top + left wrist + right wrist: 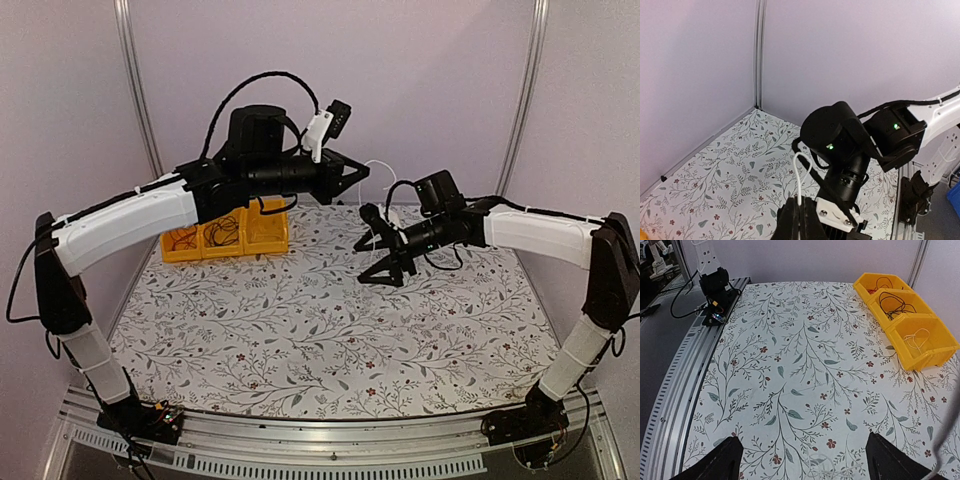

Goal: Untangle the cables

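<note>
We saw the left jaws clamped shut on a white cable (799,182) while the right jaws stood wide above the counter (790,340)

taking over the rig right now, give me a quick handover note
Left gripper: shut on a white cable, held in the air.
Right gripper: open, holding nothing.
Yellow bins: one holds a black cable, another a pale cable.
Done: those two look sorted.
To do: bin the white cable, probably; third bin's contents unclear.
</note>
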